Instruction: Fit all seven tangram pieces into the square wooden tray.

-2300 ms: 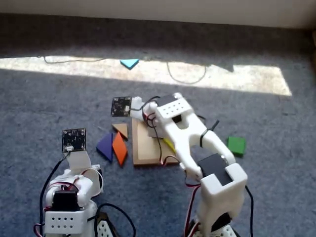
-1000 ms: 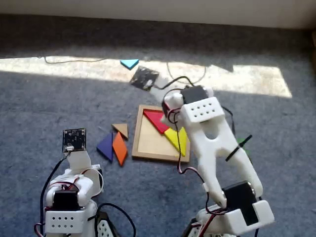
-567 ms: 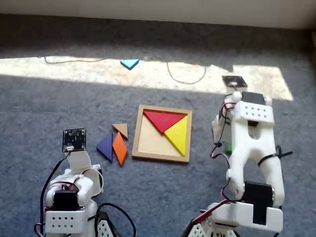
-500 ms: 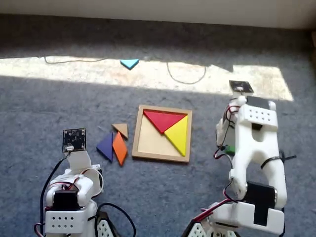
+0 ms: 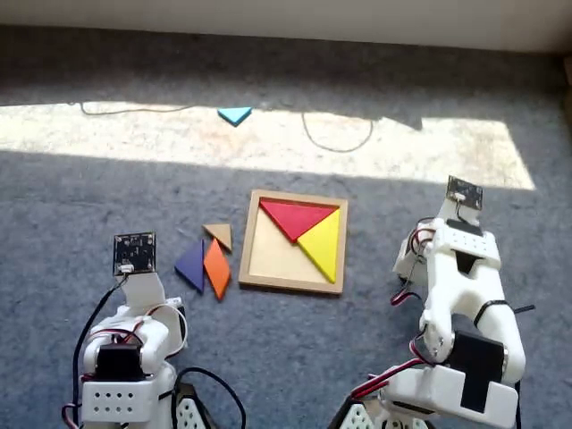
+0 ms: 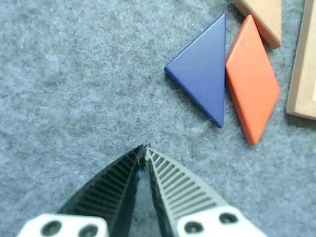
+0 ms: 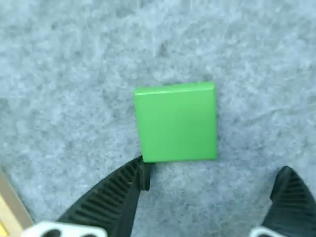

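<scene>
The right gripper (image 7: 215, 174) holds its fingers (image 7: 123, 195) open at the green square (image 7: 175, 122), on carpet (image 5: 134, 179) right of the tray (image 5: 290, 286). One fingertip overlaps the square's edge; closing could pin or skew it. The left gripper (image 6: 144, 150) has closed fingers.

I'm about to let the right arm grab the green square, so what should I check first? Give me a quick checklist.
1. Open right gripper: ok, jaws wide apart.
2. Centring of the green square between the jaws: not ok, it sits toward one finger and ahead of the tips.
3. Square flat on the carpet, clear of other pieces: ok.
4. Free room in the tray: ok, only the red triangle and yellow triangle lie in it.
5. Clearance from the left gripper: ok, shut, over carpet near the blue triangle.
6. Gripper height: ok, fingers already down near the carpet.
</scene>
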Tool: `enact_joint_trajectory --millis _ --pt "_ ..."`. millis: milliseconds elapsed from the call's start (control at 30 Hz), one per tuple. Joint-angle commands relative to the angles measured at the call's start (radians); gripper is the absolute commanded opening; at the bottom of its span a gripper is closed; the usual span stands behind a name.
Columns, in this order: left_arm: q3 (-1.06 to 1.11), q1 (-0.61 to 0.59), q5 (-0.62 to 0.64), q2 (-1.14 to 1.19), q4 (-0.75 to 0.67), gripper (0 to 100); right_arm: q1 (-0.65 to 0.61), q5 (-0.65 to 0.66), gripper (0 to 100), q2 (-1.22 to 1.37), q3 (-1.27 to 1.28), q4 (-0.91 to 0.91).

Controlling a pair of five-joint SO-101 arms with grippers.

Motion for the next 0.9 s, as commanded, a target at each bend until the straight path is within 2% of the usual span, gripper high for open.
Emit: enact_joint_trajectory --millis 0,167,333,567,700,867 --pt "0.021 0.005 0.005 -0.045 0.006 1 -0.067 -0.044 37.2 -0.05 0.059 -0.113" --pt "0.021 0.005 0.005 -0.045 0.006 1 -0.105 -0.044 37.1 -0.051 0.082 -0.193" --pt "0.021 0.005 0.005 -0.045 0.006 1 -0.139 -0.043 36.8 -0.051 0.082 -0.199" --pt "0.021 0.005 0.005 -0.045 0.006 1 -0.153 -0.037 24.5 -0.05 0.082 -0.199" --pt "0.021 0.005 0.005 -0.045 0.006 1 -0.154 -0.037 23.5 -0.048 0.084 -0.211" --pt "0.021 0.007 0.005 -0.045 0.006 1 -0.147 -0.037 23.5 -0.048 0.087 -0.311"
